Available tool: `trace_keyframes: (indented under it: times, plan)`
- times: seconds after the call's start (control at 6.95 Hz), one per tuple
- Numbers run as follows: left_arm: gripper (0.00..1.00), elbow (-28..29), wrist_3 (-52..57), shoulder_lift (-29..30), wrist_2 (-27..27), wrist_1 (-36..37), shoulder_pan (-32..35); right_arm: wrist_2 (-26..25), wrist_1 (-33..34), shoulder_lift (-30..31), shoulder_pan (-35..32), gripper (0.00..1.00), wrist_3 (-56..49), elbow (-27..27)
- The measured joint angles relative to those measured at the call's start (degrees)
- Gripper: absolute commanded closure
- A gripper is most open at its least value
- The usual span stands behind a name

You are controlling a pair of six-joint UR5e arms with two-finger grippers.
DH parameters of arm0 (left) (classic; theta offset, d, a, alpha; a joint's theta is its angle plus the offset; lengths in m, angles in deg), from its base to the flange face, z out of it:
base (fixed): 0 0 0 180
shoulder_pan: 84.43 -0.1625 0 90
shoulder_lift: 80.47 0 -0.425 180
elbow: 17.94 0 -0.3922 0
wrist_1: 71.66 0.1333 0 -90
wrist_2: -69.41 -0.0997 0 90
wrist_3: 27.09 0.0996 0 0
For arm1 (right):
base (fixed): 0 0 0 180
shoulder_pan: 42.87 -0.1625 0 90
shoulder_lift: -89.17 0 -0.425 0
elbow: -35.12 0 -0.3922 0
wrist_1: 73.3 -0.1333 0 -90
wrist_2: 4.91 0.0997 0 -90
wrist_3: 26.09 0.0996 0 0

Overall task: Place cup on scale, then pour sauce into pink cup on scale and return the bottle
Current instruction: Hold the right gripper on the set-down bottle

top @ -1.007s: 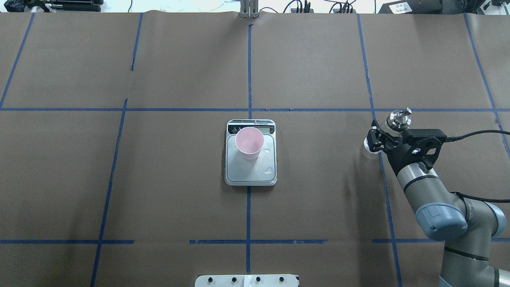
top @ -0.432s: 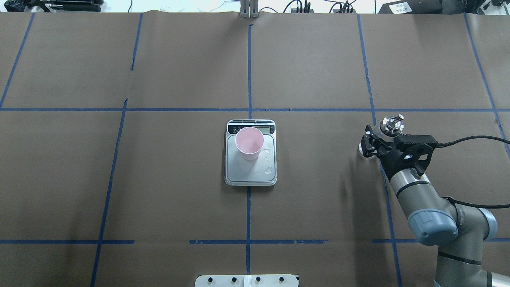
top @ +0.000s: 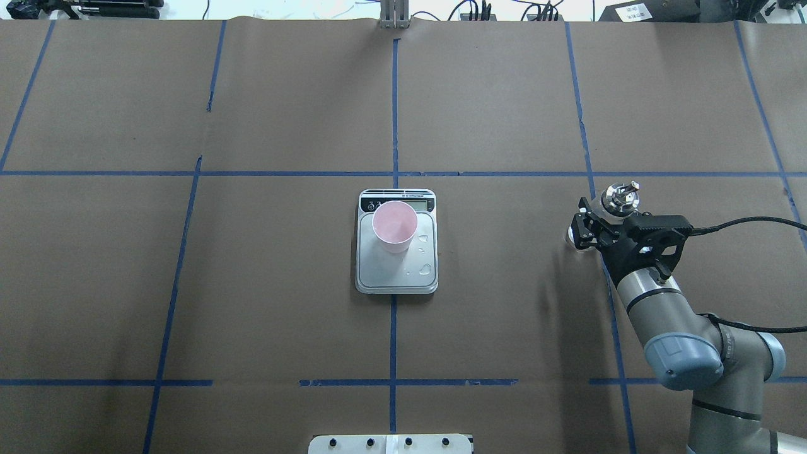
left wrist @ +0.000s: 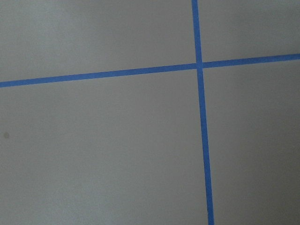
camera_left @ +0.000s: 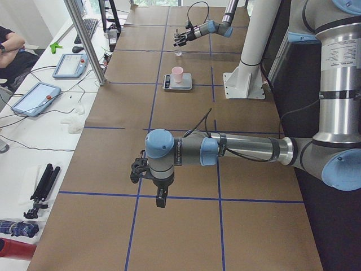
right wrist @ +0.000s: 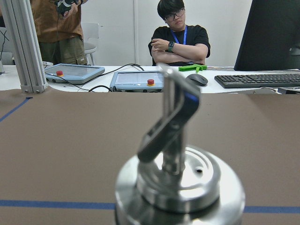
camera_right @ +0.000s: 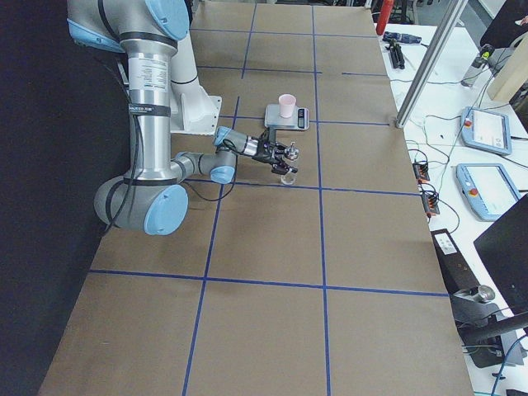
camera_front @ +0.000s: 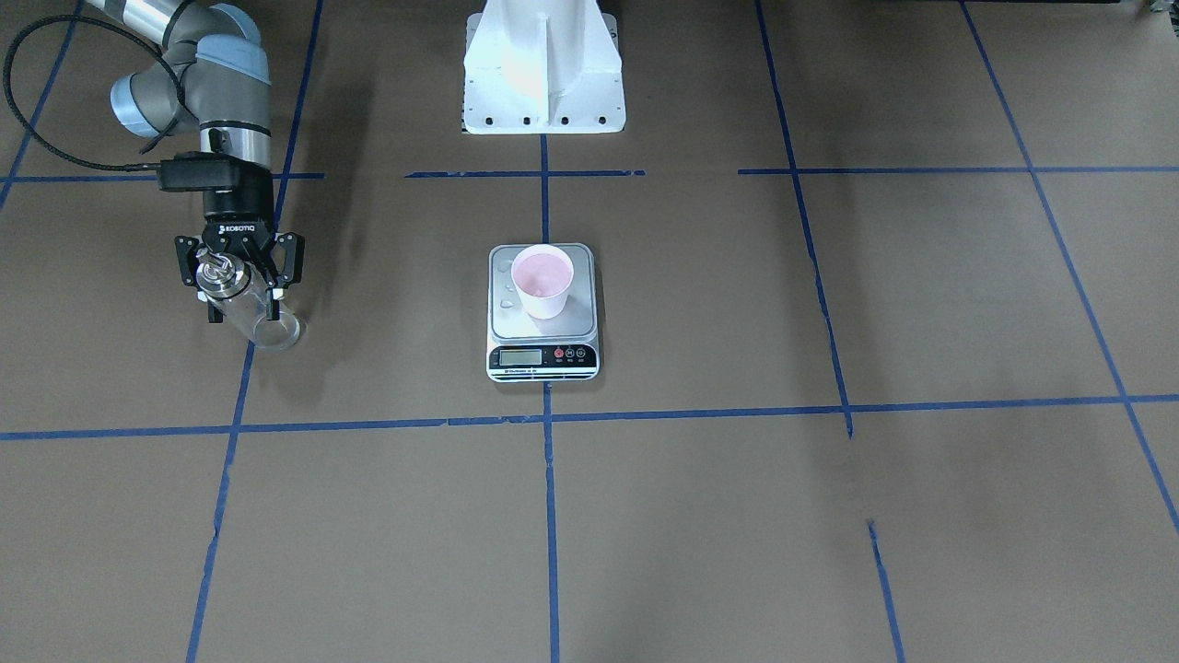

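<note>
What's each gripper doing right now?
Left gripper: holding nothing.
Right gripper: closed on the clear glass bottle.

Brown-papered table (top: 252, 284), blue tape grid (top: 394, 126) — scale (top: 396, 277) at centre, bottle (camera_front: 267, 322) well apart.

From overhead we are seeing little of the bottle (top: 621, 195) beyond its cap; the right gripper (top: 583, 222) is hiding most of the glass. In the right wrist view that cap is blurring and running off the bottom edge. We are failing to read the scale (camera_front: 580, 318) display (camera_front: 520, 356). The left gripper (camera_left: 136, 171) is showing empty.
</note>
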Motion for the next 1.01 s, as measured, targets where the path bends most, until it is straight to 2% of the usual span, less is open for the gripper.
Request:
trace_keyframes:
  times: [0.14,0.29,1.01]
  plan:
    - [0.00,0.0,0.0,0.0,0.0,0.0,0.0,0.0,0.0,0.0,0.0,0.15,-0.1,0.0]
    - [0.00,0.0,0.0,0.1,0.0,0.0,0.0,0.0,0.0,0.0,0.0,0.01,-0.1,0.1]
    - [0.00,0.0,0.0,0.3,0.0,0.0,-0.1,-0.1,0.0,0.0,0.2,0.00,-0.3,0.1]
